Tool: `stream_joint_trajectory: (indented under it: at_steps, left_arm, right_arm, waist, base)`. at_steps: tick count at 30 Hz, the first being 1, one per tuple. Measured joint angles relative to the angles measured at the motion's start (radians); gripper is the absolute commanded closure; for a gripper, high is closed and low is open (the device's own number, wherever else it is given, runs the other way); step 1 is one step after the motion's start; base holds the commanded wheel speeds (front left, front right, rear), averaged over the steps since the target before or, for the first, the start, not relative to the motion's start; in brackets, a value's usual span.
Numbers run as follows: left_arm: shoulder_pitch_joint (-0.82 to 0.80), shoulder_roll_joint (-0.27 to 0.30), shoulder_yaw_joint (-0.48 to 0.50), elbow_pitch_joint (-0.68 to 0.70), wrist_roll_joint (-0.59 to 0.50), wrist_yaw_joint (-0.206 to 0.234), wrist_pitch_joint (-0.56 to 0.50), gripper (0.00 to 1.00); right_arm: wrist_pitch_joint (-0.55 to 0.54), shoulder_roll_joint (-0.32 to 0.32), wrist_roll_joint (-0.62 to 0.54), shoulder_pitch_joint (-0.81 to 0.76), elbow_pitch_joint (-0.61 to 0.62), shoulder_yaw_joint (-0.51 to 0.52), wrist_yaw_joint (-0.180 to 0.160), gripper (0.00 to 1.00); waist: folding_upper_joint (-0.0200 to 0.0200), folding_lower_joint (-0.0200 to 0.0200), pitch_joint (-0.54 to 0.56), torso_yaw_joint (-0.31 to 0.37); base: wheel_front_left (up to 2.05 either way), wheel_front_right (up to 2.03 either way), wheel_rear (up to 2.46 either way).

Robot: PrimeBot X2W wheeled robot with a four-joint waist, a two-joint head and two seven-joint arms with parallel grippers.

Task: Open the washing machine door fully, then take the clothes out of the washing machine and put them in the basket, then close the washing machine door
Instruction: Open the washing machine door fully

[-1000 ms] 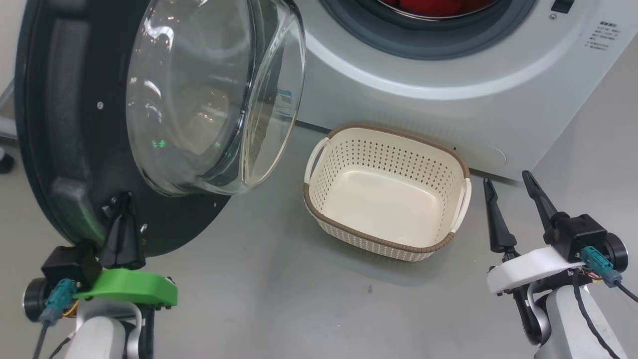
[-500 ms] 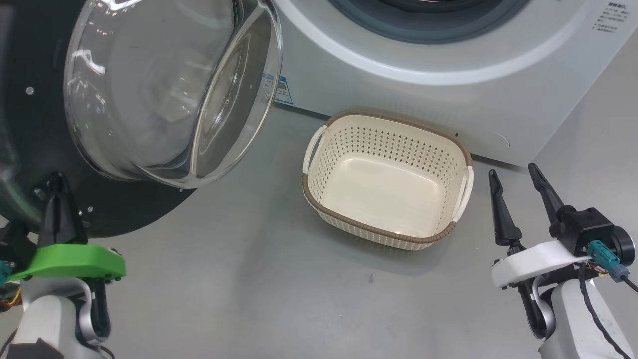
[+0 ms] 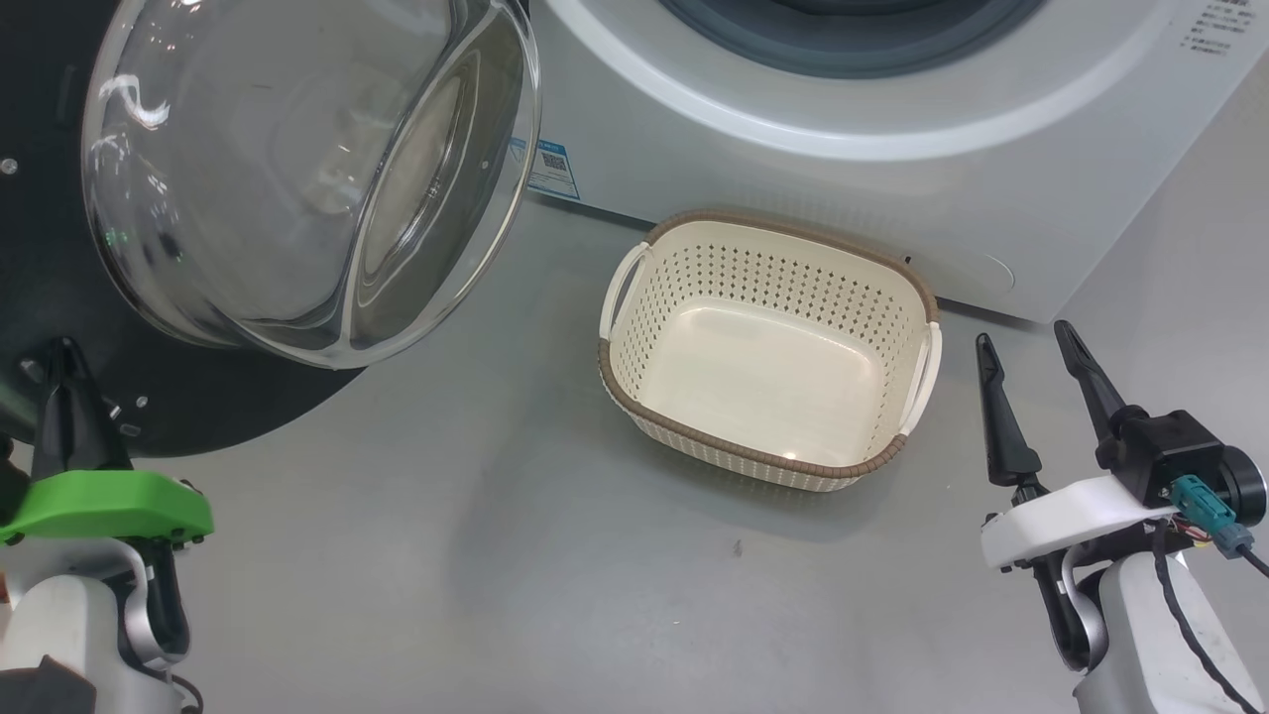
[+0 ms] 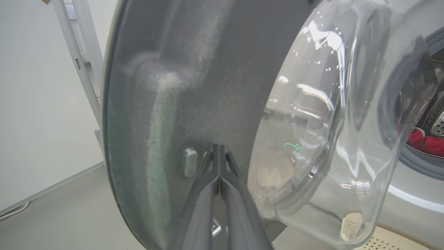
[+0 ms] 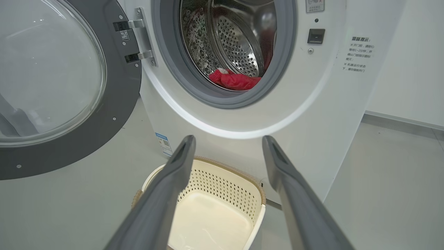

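Grey floor (image 3: pixel 496 555) is stretching before the washing machine (image 3: pixel 793 178).
Left gripper (image 3: pixel 61 347) is squeezing closed at the black rim of the washing machine door (image 3: pixel 59 248); the basket (image 3: pixel 773 288) is sitting at the machine's foot; right gripper (image 3: pixel 1022 332) is hanging with fingers spread; the clothes (image 5: pixel 236 80) are lying in the drum (image 5: pixel 239 41).

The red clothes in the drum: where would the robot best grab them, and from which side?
Probably the raised, bunched fold at the near edge of the clothes. They lie low in the drum of the washing machine, behind the grey seal, so the open right hand would come straight in from the front, over the seal's lower lip, then dip and pinch.
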State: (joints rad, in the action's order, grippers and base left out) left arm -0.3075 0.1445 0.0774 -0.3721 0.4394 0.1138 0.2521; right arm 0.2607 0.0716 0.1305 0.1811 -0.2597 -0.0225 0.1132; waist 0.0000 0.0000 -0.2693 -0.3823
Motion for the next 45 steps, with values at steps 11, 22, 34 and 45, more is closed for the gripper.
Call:
stream_joint_trajectory:
  at_steps: [11,22,34,45]
  left_arm:
    - [0.004,-0.044,-0.012,0.045,-0.045,0.0,0.0,1.0]
    - [0.114,-0.083,-0.058,0.13,-0.097,-0.001,0.0,1.0]
    - [0.22,-0.097,-0.143,0.195,-0.114,-0.025,0.0,0.0]
    - [0.292,-0.097,-0.2,0.224,-0.115,-0.05,0.0,0.0]
  right_arm:
    - [0.0,0.0,-0.001,0.006,-0.001,-0.002,0.002,0.0]
    - [0.0,-0.005,-0.001,0.005,-0.008,-0.016,0.004,0.0]
    - [0.0,-0.01,0.006,-0.008,-0.007,-0.036,0.008,0.0]
    - [0.0,-0.016,0.02,-0.034,0.016,-0.063,0.009,0.0]
  waist:
    - [0.0,0.0,0.01,-0.002]
    - [0.0,0.0,0.046,-0.004]
    - [0.0,0.0,0.097,0.009]
    - [0.0,0.0,0.128,0.096]
  base:
    - [0.0,0.0,0.0]
    - [0.0,0.0,0.0]
    - [0.0,0.0,0.0]
    - [0.0,0.0,0.0]
